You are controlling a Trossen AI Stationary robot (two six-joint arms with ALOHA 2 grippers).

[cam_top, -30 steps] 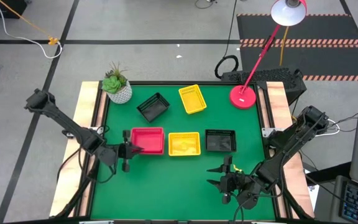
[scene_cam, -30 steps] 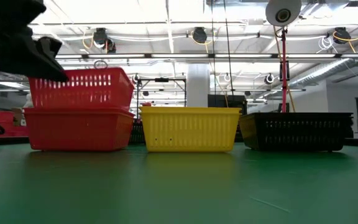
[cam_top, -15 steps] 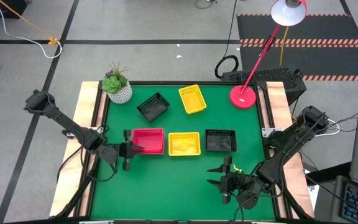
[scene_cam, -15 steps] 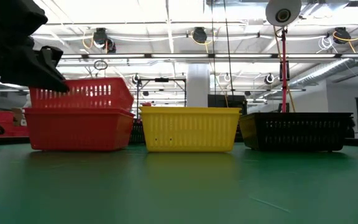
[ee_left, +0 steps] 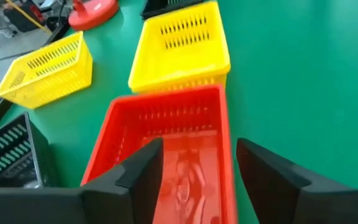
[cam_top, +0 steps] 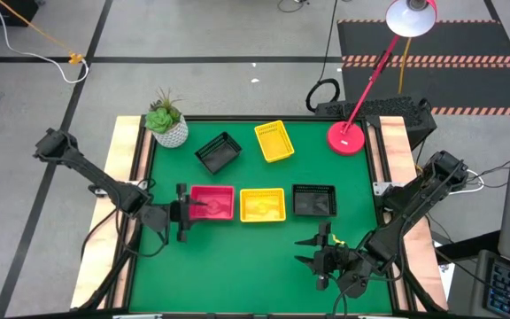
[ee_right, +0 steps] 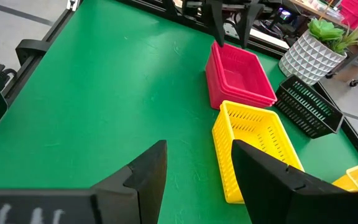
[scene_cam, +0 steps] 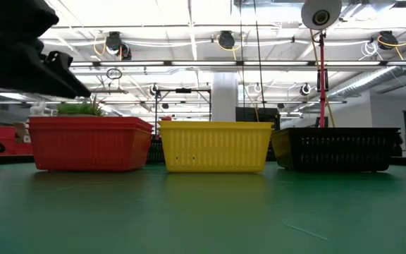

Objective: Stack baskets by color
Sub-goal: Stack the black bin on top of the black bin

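High view: green table [cam_top: 237, 266] with three baskets in a row across the middle — red basket [cam_top: 211, 201] on the left, yellow basket [cam_top: 262, 205] just beside it, black basket [cam_top: 313, 200] a little apart on the right. Farther back, a loose black basket [cam_top: 218, 152] lying tilted near the white plant pot [cam_top: 168, 130], and a loose yellow basket [cam_top: 274, 141] beside it, with the red lamp base [cam_top: 347, 137] at the back right corner.

Left gripper [cam_top: 189, 211] at the left end of the red basket, fingers spread apart and holding nothing. From the left wrist view, both dark fingers [ee_left: 143, 176] standing apart on either side of the right wall of the red basket [ee_left: 166, 146], glossy floor showing between them. Low view: red basket [scene_cam: 89, 144] sitting flat on the table, rim level, dark gripper body up at the left above it.

Right gripper [cam_top: 319, 251] parked near the front edge of the table, well apart from every basket, fingers open and empty.
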